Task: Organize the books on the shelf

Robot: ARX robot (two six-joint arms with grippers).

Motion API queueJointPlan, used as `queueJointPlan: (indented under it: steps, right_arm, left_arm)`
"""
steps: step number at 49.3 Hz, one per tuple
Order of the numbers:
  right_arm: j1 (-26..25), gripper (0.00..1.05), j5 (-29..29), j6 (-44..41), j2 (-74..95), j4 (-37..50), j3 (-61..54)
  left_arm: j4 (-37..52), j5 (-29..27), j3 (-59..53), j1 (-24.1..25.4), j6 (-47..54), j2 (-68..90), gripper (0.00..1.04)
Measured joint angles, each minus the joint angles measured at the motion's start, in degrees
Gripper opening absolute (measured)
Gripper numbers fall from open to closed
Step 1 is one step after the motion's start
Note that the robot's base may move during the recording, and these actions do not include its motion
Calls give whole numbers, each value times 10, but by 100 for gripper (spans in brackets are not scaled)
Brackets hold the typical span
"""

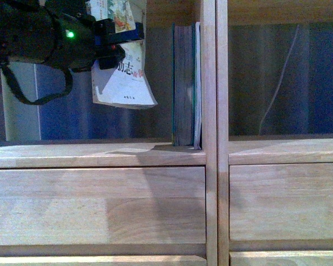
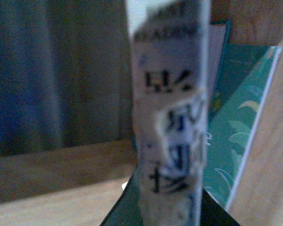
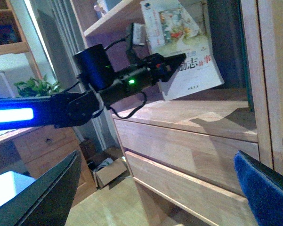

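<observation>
Right gripper [image 3: 157, 155]: jaws wide apart, empty, well back from tall light-wood shelf [image 1: 100, 155]. Left gripper [image 1: 112, 51]: clamped on thin white paperback with colourful cover [image 1: 124, 83], held tilted in air above board of left compartment. Further right: upright teal-covered books [image 1: 184, 83] against divider. Judgement: square paperback upright, slide right until flush beside teal books, lower onto board before release. Tilt risks corner snagging or book toppling.

A home-like room is being suggested: books [image 1: 184, 83] are being kept on a light-wood shelf [image 1: 216, 111] with drawers [image 1: 97, 205], near a potted plant [image 3: 35, 87].
</observation>
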Motion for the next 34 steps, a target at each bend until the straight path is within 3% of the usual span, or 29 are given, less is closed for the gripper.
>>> queueJointPlan:
  steps: [7,19,34]
  right_arm:
    - [-20,98,-12,0,-33,-13,-23]
    - [-62,98,-20,-23,-71,-37,-50]
    - [-64,98,-20,-39,-75,-38,-51]
  left_arm:
    - [-5,-51,66,-9,98,64,7]
    - [-18,-64,111,-17,122,134,7]
    - [24,-85,143,-33,157,182,7]
